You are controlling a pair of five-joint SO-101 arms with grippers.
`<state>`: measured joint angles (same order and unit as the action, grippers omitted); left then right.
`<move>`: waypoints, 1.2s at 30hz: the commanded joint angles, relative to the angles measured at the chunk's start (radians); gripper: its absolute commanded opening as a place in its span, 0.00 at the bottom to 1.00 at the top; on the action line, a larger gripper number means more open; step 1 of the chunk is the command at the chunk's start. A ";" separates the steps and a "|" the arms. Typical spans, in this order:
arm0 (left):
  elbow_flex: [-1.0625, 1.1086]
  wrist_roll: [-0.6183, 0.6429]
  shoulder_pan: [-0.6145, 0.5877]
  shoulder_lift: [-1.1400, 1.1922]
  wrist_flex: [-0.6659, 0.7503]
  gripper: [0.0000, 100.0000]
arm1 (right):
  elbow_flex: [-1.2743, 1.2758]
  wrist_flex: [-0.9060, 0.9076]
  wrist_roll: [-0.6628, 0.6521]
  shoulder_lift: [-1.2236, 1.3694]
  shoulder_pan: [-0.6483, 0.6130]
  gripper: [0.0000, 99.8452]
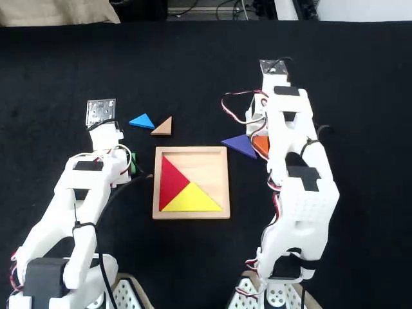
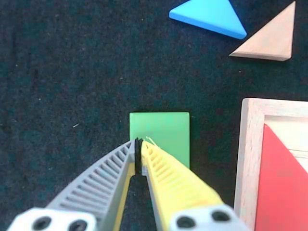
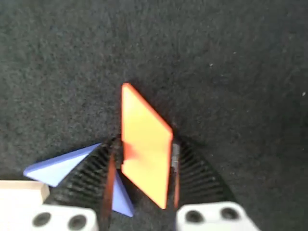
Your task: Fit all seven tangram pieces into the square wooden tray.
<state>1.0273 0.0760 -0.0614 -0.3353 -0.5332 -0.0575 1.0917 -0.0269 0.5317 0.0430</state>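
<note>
High view. Black, felt-like worktop (image 1: 193, 64). Square wooden tray (image 1: 191, 150) sits at centre, pale raised rim and pale floor. Two flat pieces lie inside it: red triangle (image 1: 172, 179) along the side nearer the left arm, yellow triangle (image 1: 192, 199) along the edge nearest the arm bases. The two meet edge to edge, and the rest of the floor is bare wood. Small blue triangle (image 1: 141, 121) and plain wood triangle (image 1: 163, 127) lie just beside each other beyond the tray's far corner on the left arm's side. Violet-blue triangle (image 1: 241, 145) lies just off the far corner on the right arm's side. White left arm (image 1: 84, 193) and white right arm (image 1: 302, 187) flank the tray.

Left wrist view. Left claw (image 2: 138, 144) has one grey ribbed finger and one yellow; they are pressed together with no gap. Its tips meet over the face of the green square (image 2: 161, 134), which lies flat on the felt beside the tray wall. Cannot tell whether the tips bear on it. The blue and wood triangles lie farther out.

Right wrist view. Right claw (image 3: 144, 147) has black ribbed fingers, parted only by the thickness of the piece. They clamp the orange parallelogram (image 3: 144, 130) by its opposite edges. The piece is smooth and glossy, its face turned to the camera and one sharp corner pointing away. The violet-blue triangle lies beside one finger, near a tray corner.
</note>
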 commanded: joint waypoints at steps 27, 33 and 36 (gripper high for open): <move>-0.005 0.002 -0.015 -0.028 0.012 0.03 | 0.593 0.137 0.009 -0.914 -0.345 0.01; -0.005 0.002 -0.015 -0.025 0.011 0.03 | 0.786 -0.103 0.138 -0.912 -0.362 0.01; -0.005 0.002 -0.015 -0.020 0.011 0.03 | 0.852 -0.169 0.222 -0.912 -0.385 0.01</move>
<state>1.0273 0.0760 -0.0614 -0.3353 -0.5332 0.7664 0.9981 0.1250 -0.3445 -0.3023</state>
